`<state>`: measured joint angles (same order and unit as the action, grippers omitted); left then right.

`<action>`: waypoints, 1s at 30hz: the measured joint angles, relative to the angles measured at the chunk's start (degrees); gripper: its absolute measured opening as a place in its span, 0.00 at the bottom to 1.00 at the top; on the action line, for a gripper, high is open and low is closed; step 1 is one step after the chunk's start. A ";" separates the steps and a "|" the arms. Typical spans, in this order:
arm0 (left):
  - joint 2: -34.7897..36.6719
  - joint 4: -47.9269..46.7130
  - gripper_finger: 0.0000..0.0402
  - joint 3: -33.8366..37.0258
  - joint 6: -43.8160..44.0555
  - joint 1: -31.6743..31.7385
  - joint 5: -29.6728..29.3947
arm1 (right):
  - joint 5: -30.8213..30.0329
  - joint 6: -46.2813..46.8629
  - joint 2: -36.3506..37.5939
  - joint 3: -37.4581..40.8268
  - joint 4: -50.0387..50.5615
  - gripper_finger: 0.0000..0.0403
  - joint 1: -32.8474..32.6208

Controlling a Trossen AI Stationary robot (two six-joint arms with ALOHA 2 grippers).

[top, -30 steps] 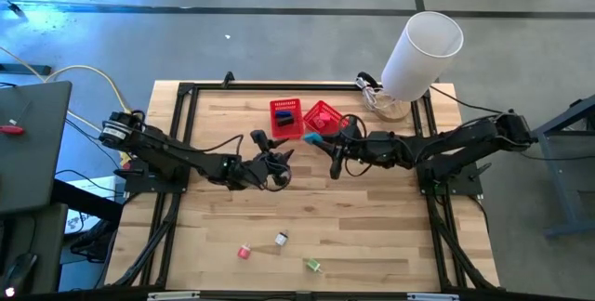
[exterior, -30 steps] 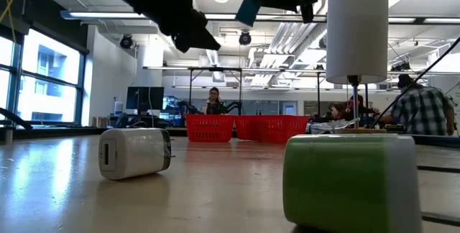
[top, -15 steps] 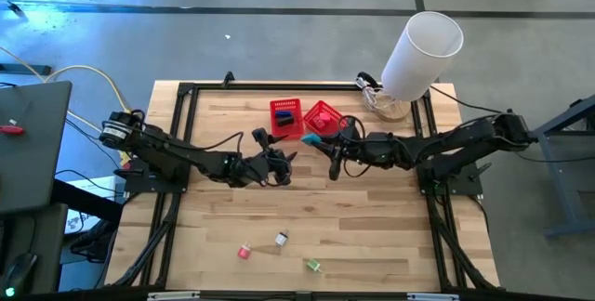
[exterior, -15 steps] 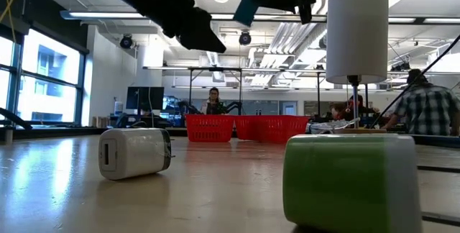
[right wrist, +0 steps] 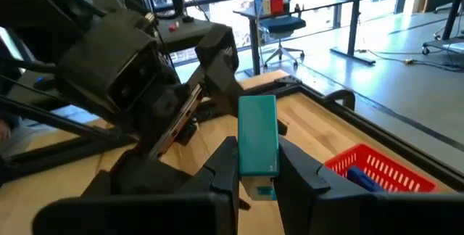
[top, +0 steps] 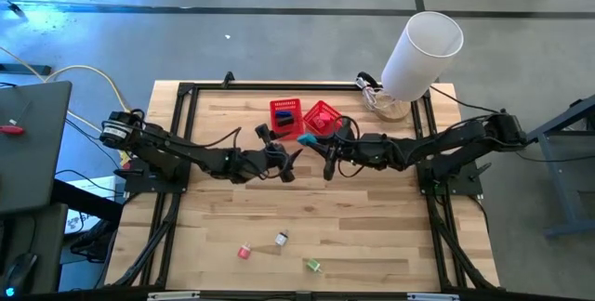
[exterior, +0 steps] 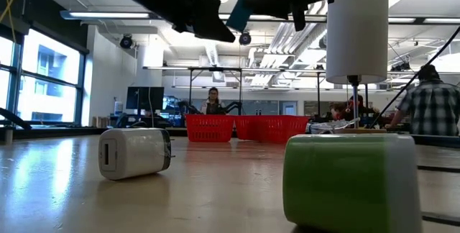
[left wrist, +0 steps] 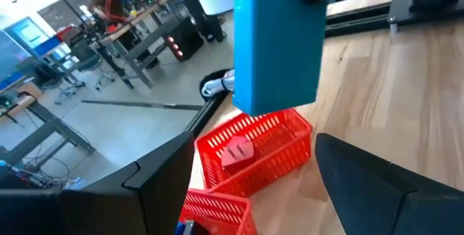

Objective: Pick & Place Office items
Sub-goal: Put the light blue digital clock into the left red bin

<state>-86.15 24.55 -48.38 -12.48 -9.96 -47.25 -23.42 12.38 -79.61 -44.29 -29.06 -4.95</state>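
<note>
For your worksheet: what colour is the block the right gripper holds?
Teal block; clearest in the right wrist view.

Over the middle of the counter (top: 372,227) the right pincer (top: 318,139) grips a teal item (top: 312,137), facing the spread left pincer (top: 290,155). Two red baskets (top: 303,117) sit beyond; pink (top: 244,252), whitish (top: 281,238) and green (top: 312,265) items lie near.

Setting. Grey concrete floor (top: 232,32) surrounds the wooden table (top: 372,217). In the low view, tall windows (exterior: 43,82) at left, strip lights (exterior: 108,15) and exposed ducts (exterior: 287,39) overhead, desks (exterior: 237,93) behind, and standing people (exterior: 213,101) in the distance.
</note>
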 joint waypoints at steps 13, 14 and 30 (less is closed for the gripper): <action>-7.03 15.79 0.69 0.04 -12.96 0.00 -0.63 | 1.13 -0.13 -0.53 -0.02 -1.51 0.12 0.99; -8.03 18.54 0.69 0.04 -14.34 -0.01 -1.00 | 1.07 -0.13 -0.53 -0.02 -1.55 0.12 0.99; -11.41 32.35 0.69 -0.02 -22.00 -0.66 -3.20 | 1.52 -1.03 -0.53 -0.02 -0.63 0.12 0.99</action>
<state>-97.56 56.90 -48.40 -34.48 -10.62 -50.44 -21.90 11.35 -80.14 -44.31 -29.68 -3.97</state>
